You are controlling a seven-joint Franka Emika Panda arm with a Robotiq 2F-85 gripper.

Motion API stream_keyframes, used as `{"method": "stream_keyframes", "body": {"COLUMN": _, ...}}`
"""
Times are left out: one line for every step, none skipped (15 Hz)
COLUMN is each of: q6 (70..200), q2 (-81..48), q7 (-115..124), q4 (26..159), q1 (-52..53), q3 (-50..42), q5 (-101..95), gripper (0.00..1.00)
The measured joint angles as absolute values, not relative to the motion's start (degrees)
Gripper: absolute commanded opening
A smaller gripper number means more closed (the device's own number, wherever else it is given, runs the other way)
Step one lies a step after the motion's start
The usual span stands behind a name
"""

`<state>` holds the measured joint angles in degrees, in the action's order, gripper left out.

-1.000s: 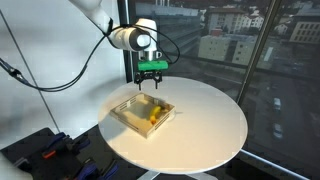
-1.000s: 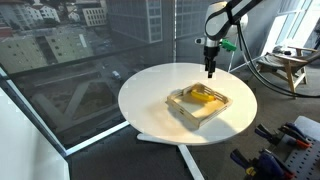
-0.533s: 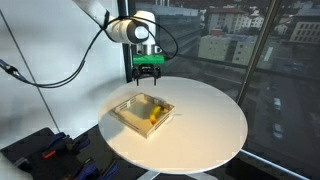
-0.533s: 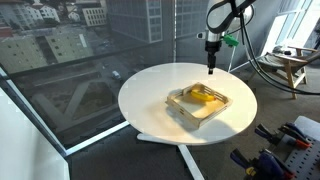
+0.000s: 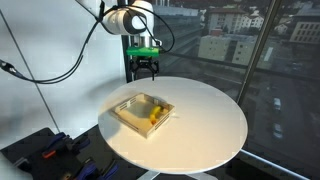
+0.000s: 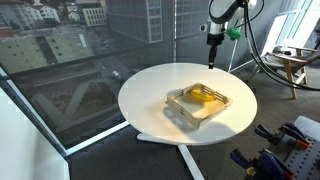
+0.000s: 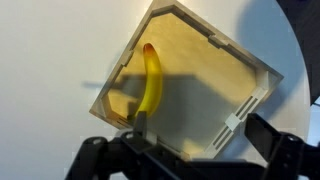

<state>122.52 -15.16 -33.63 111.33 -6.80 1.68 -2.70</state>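
A shallow wooden box (image 5: 128,110) (image 6: 184,110) sits on the round white table (image 5: 210,125) (image 6: 148,95). A yellow banana (image 5: 155,117) (image 6: 205,96) lies inside it. My gripper (image 5: 143,72) (image 6: 212,60) hangs well above the box's far side, open, with nothing between its fingers. The wrist view looks straight down: the banana (image 7: 152,85) lies along the box's left wall (image 7: 118,75), and my gripper (image 7: 203,132) has its dark fingers (image 7: 268,132) spread at the bottom of the view.
Large windows (image 6: 80,50) with city buildings behind stand close to the table. Cables (image 5: 60,75) trail from the arm. Tools and gear (image 6: 285,150) (image 5: 50,150) lie beside the table. A wooden chair (image 6: 290,65) is behind the arm.
My gripper has risen straight up away from the box, still open. The banana and box have not moved.
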Motion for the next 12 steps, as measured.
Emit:
{"method": "stream_keyframes", "body": {"q6": 121.8, "q2": -14.7, "q7": -32.4, "q4": 111.3, "q1": -6.8, "q3": 1.7, "q5": -2.6, "gripper": 1.0}}
{"method": "stream_keyframes", "body": {"q6": 121.2, "q2": -14.3, "q7": -31.1, "q4": 111.3, "q1": -6.8, "q3": 1.6, "q5": -2.4, "gripper": 1.0}}
{"method": "stream_keyframes", "body": {"q6": 120.8, "q2": -14.0, "q7": -29.8, "q4": 111.4, "q1": -6.8, "q3": 1.6, "q5": -2.2, "gripper": 1.0}}
{"method": "stream_keyframes", "body": {"q6": 120.4, "q2": -13.7, "q7": -28.4, "q4": 111.4, "q1": -6.8, "q3": 1.5, "q5": -2.0, "gripper": 1.0}}
{"method": "stream_keyframes", "body": {"q6": 120.1, "q2": -13.5, "q7": -27.1, "q4": 111.4, "q1": -6.8, "q3": 1.5, "q5": -1.8, "gripper": 1.0}}
{"method": "stream_keyframes", "body": {"q6": 119.9, "q2": -13.2, "q7": -25.8, "q4": 111.4, "q1": -6.8, "q3": 1.4, "q5": -1.7, "gripper": 1.0}}
{"method": "stream_keyframes", "body": {"q6": 119.9, "q2": -13.1, "q7": -24.3, "q4": 111.5, "q1": -6.7, "q3": 1.4, "q5": -1.6, "gripper": 1.0}}
{"method": "stream_keyframes", "body": {"q6": 119.9, "q2": -13.0, "q7": -22.9, "q4": 111.6, "q1": -6.7, "q3": 1.4, "q5": -1.5, "gripper": 1.0}}
{"method": "stream_keyframes", "body": {"q6": 119.9, "q2": -12.9, "q7": -21.5, "q4": 111.6, "q1": -6.7, "q3": 1.4, "q5": -1.3, "gripper": 1.0}}
{"method": "stream_keyframes", "body": {"q6": 119.9, "q2": -12.8, "q7": -20.2, "q4": 111.7, "q1": -6.6, "q3": 1.4, "q5": -1.1, "gripper": 1.0}}
{"method": "stream_keyframes", "body": {"q6": 119.9, "q2": -12.7, "q7": -18.9, "q4": 111.7, "q1": -6.5, "q3": 1.3, "q5": -0.9, "gripper": 1.0}}
{"method": "stream_keyframes", "body": {"q6": 119.9, "q2": -12.6, "q7": -17.7, "q4": 111.8, "q1": -6.4, "q3": 1.3, "q5": -0.6, "gripper": 1.0}}
